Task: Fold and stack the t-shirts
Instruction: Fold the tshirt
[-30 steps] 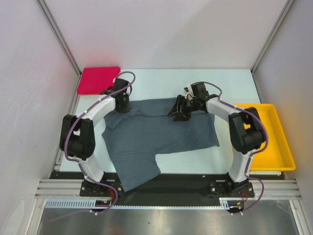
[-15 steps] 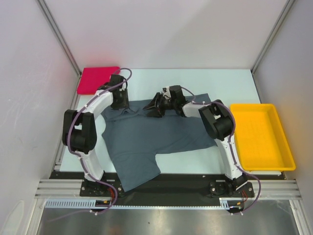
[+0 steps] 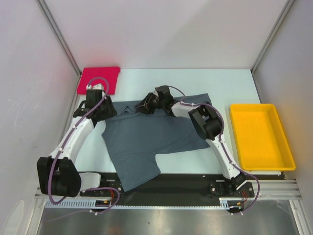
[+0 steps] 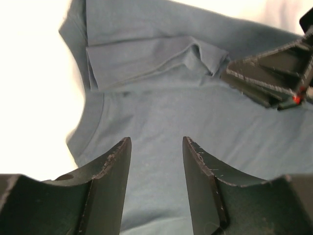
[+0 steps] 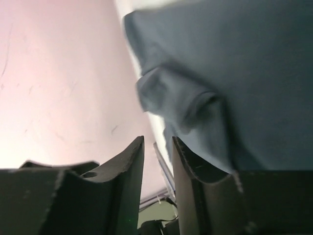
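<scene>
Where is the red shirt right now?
Top view: the red shirt lies flat at the far left corner of the table, just beyond the left end effector.

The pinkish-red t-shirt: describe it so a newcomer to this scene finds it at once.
Start from the pale table and go to its far left corner. There lies the red t-shirt, a flat, neat rectangle. It is bright pinkish-red cloth, unlike the spread slate-grey t-shirt mid-table and the yellow tray at the right edge.

Grey shirt (image 3: 151,139) spread, red shirt (image 3: 99,78) folded.
Grey lies centrally, collar edge rumpled; red sits square, far left.
</scene>
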{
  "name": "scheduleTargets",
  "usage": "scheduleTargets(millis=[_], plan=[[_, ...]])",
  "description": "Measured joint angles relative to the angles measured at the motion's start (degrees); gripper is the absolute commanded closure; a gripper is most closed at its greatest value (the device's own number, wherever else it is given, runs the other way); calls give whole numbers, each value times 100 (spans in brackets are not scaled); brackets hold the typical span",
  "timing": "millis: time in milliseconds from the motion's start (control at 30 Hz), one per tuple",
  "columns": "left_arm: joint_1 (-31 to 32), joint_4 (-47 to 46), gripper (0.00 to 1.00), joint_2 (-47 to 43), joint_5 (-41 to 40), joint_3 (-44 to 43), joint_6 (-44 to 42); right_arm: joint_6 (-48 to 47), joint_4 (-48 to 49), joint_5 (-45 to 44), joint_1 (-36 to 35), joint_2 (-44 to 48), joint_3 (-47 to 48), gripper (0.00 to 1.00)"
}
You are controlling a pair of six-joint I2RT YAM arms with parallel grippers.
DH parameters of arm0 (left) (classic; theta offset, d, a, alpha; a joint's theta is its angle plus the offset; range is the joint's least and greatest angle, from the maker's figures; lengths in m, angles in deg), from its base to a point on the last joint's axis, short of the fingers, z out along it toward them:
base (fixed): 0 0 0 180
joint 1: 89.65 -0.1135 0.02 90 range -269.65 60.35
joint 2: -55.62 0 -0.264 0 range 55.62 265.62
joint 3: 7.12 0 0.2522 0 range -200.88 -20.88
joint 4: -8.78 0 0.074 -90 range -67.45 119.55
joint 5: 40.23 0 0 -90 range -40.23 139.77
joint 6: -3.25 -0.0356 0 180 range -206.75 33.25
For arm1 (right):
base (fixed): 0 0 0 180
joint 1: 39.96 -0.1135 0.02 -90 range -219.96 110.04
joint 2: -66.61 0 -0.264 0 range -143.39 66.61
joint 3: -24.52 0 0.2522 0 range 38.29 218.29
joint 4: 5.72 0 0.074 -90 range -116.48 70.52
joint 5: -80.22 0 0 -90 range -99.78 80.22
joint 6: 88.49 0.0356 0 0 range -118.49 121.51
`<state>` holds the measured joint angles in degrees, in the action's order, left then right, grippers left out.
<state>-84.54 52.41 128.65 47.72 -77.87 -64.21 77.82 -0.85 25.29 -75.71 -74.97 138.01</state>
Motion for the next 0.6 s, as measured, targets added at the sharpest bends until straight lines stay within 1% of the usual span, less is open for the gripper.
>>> scheduleTargets(millis=[167,267,367,600], plan=[[-92,26,48,-164,138,144,-2,7,-516,-334,26,-46,31,66],[-166,24,48,-247,144,144,-9,2,-647,-387,35,-101,114,65],[-225,22,48,-278,179,144,-9,-33,-785,-411,24,-190,258,61],[-267,15,48,-275,273,144,-9,-122,-955,-417,9,-234,363,62]])
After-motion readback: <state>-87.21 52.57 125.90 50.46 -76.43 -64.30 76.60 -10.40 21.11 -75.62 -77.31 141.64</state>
